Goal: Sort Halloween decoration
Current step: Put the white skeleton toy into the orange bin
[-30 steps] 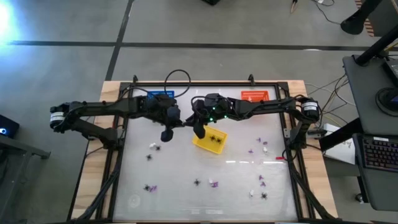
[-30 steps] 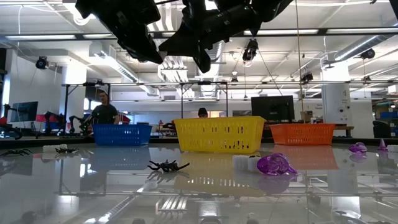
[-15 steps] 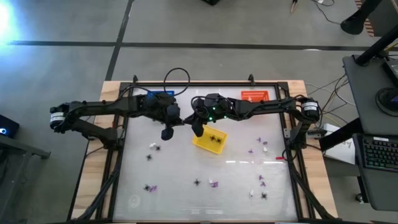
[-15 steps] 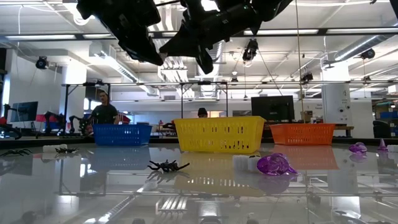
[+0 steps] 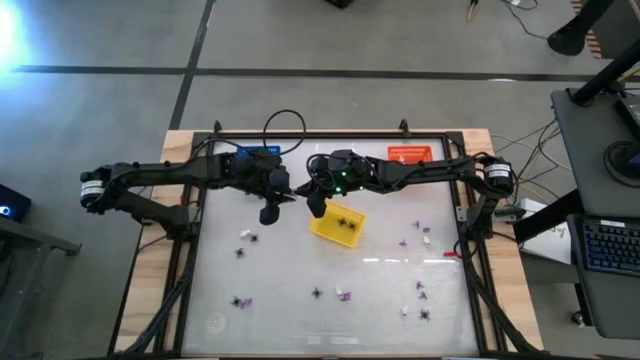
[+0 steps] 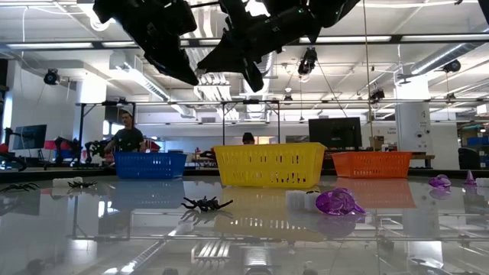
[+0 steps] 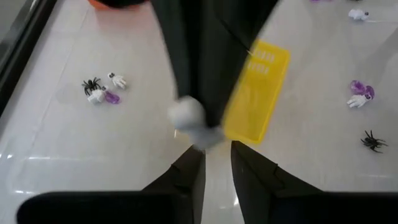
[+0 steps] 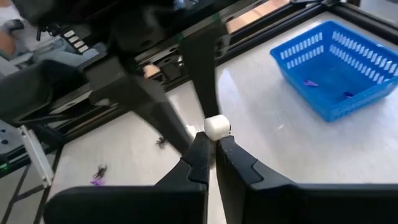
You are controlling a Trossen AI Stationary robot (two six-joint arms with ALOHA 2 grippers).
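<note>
High above the table, between the blue basket (image 5: 258,153) and the yellow basket (image 5: 337,225), my two grippers meet tip to tip. My right gripper (image 8: 216,140) is shut on a small white piece (image 8: 217,126) of the Halloween decoration. My left gripper (image 7: 217,163) faces it, open, its fingertips just short of the same white piece (image 7: 189,119). Other pieces lie loose on the tabletop: black spiders (image 6: 205,203), purple bits (image 6: 340,202) and white bits (image 7: 117,80). The yellow basket holds black spiders, and the blue basket (image 8: 339,68) holds purple bits. My right gripper pinches the white piece (image 8: 217,127) between the free ends of its two fingers. The fingers come slanting from the table's right side, a little downward. The piece is lifted clear, high above the tabletop. My left gripper is next to the piece; I cannot tell whether it touches it.
An orange basket (image 5: 408,154) stands at the far right, in line with the blue one. Loose pieces lie in clusters at the left (image 5: 245,237), near left (image 5: 240,301), near middle (image 5: 343,296) and right (image 5: 420,232). A raised black frame (image 5: 190,250) borders the table.
</note>
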